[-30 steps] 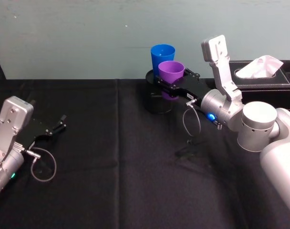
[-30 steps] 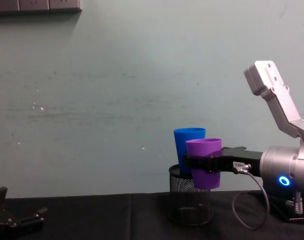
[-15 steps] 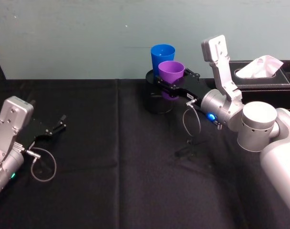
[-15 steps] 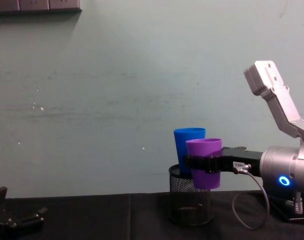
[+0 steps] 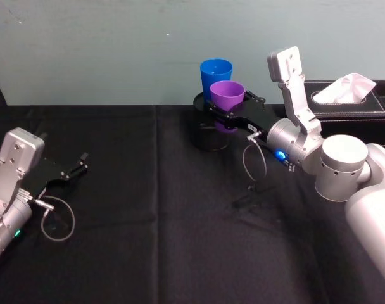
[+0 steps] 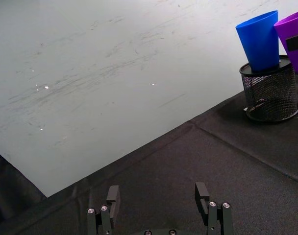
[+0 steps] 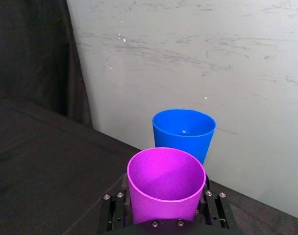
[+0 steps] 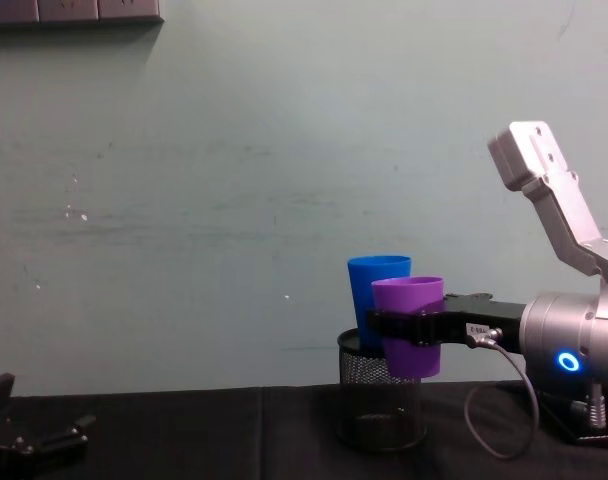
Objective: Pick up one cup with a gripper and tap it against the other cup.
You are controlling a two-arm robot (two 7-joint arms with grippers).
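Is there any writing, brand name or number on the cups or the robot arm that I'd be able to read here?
Small white label on the right gripper: too small to read.
Purple cup: no writing seen.
Blue cup: no writing seen.
Tissue box: no writing seen.

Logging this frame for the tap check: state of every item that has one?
purple cup: upright, held clear of the table, beside the blue cup; contact can't be told.
blue cup: upright, standing on the mesh pen holder.
mesh pen holder: upside down on the table.
right gripper: shut on the purple cup.
left gripper: open, holding nothing, low over the table at the left.
tissue box: tissue sticking out of the top.
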